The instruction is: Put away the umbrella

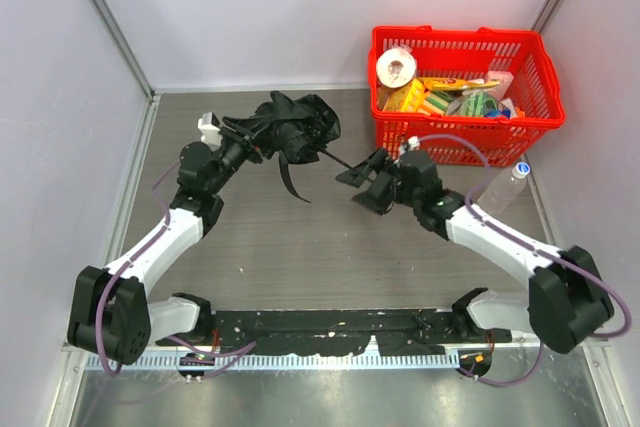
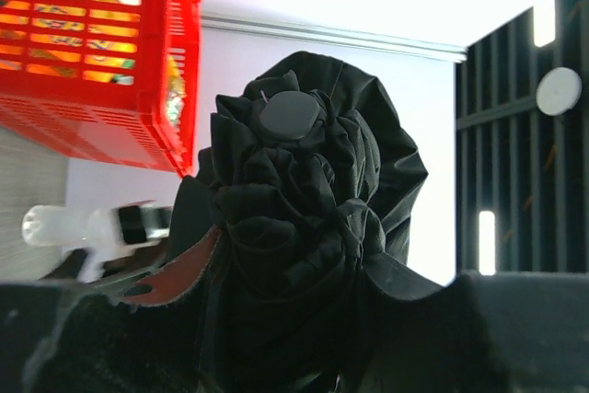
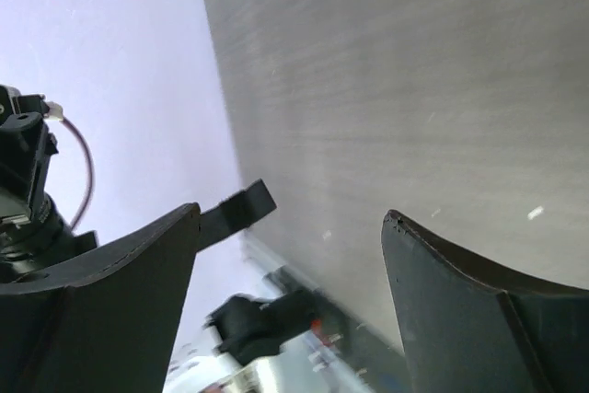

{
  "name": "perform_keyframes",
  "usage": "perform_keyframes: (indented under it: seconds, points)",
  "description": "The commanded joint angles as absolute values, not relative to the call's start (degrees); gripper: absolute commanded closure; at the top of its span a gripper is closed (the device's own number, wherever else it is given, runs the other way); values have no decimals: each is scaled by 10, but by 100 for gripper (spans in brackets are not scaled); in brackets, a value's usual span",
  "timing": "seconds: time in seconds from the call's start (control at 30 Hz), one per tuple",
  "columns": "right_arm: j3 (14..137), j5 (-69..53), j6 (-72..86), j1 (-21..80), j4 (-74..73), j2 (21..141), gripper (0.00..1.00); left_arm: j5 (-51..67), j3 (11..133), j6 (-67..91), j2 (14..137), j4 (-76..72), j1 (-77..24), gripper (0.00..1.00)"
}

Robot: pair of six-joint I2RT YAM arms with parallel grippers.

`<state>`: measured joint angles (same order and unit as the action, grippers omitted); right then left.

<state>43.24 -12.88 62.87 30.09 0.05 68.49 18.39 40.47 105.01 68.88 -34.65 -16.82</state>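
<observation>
The umbrella is a crumpled black bundle lifted at the back of the table. Its thin shaft points right and a strap hangs down. My left gripper is shut on the bundle's left side. In the left wrist view the folded fabric fills the space between the jaws of the left gripper, with a round cap on top. My right gripper sits just past the shaft's right end, open. In the right wrist view the right gripper has the shaft's end showing between its fingers.
A red basket full of groceries stands at the back right. A clear plastic bottle stands in front of it, beside the right arm. Walls close in the left, back and right sides.
</observation>
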Motion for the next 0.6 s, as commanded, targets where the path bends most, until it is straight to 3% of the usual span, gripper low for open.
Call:
perform_keyframes:
  seconds: [0.0, 0.27, 0.57]
  points:
    - [414, -187, 883, 350, 162, 719, 16, 174, 413, 1084, 676, -482, -166, 100]
    - [354, -115, 1101, 431, 279, 746, 16, 169, 421, 1085, 681, -497, -166, 100]
    - [354, -91, 1201, 480, 394, 830, 17, 164, 429, 1085, 683, -499, -174, 100]
